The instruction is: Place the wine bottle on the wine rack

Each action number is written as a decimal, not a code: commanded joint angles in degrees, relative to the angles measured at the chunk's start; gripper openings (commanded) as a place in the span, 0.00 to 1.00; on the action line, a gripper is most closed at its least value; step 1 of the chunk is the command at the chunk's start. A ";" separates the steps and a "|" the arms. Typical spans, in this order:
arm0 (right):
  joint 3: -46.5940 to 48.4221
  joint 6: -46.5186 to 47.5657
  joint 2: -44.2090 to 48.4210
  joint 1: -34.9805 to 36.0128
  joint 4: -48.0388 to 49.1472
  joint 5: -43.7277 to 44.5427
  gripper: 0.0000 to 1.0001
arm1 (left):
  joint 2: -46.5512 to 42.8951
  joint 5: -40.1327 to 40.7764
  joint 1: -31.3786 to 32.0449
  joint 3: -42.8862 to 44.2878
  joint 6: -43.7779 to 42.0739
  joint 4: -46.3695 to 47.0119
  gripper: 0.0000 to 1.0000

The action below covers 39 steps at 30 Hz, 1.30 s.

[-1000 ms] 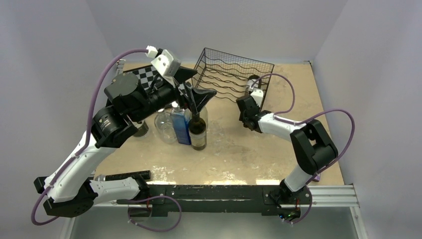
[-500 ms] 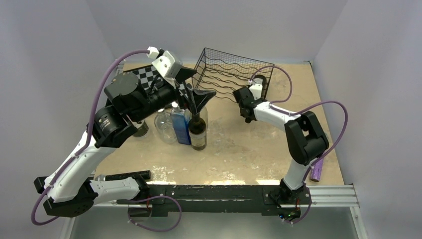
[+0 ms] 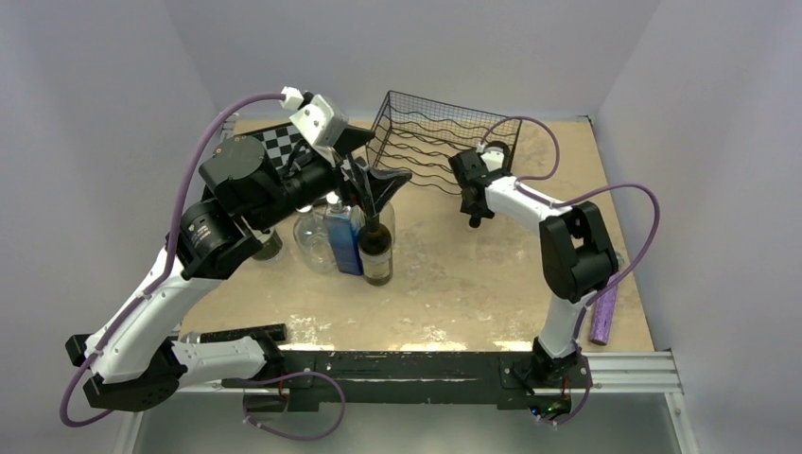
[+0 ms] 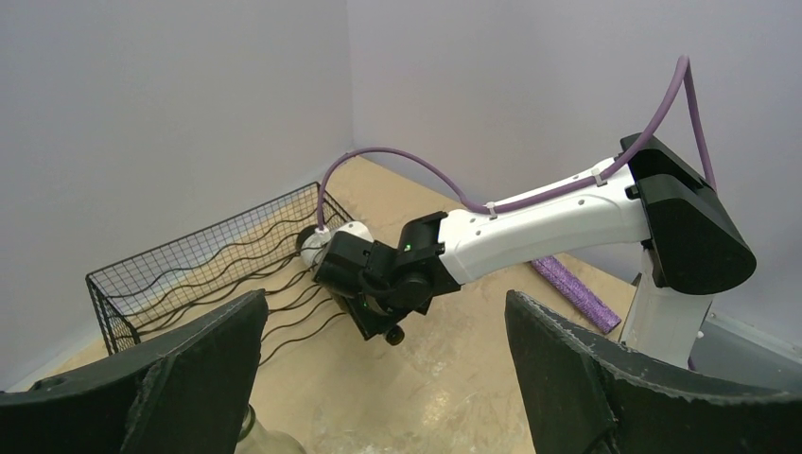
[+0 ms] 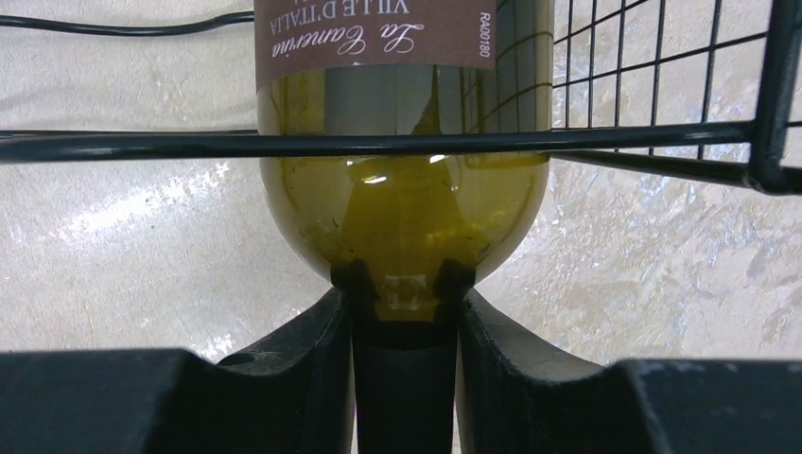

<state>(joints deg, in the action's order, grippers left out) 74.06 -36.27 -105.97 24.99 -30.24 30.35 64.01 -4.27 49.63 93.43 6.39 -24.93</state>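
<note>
Wine bottle (image 5: 402, 170): neck clamped in right tool (image 5: 404, 284); body reaching into wine rack (image 5: 142, 147) beside its mesh side
Left tool (image 4: 383, 378): fingers apart; empty
Care: best settle body onto wires before release

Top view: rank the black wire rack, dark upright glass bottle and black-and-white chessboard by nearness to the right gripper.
1. black wire rack, at the back, beside the right gripper holding the green wine bottle
2. dark upright glass bottle, mid-table
3. black-and-white chessboard, far-left corner
</note>
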 commanded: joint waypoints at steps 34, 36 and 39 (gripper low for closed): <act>-5.89 -4.42 6.67 -1.01 -5.46 -11.31 0.51 | -2.01 3.66 0.03 -2.07 -3.14 4.27 0.99; -5.88 -4.35 6.10 -1.01 -5.59 -11.41 0.40 | -2.12 3.70 0.08 -2.27 -3.14 4.27 0.99; -5.49 -3.79 5.10 -1.08 -5.07 -11.36 0.23 | -2.26 3.83 0.03 -2.26 -3.29 4.21 0.99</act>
<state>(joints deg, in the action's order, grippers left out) 68.10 -39.20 -100.12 24.05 -35.40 18.92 62.72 -1.17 49.63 91.35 4.64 -23.20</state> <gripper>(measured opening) 0.350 0.991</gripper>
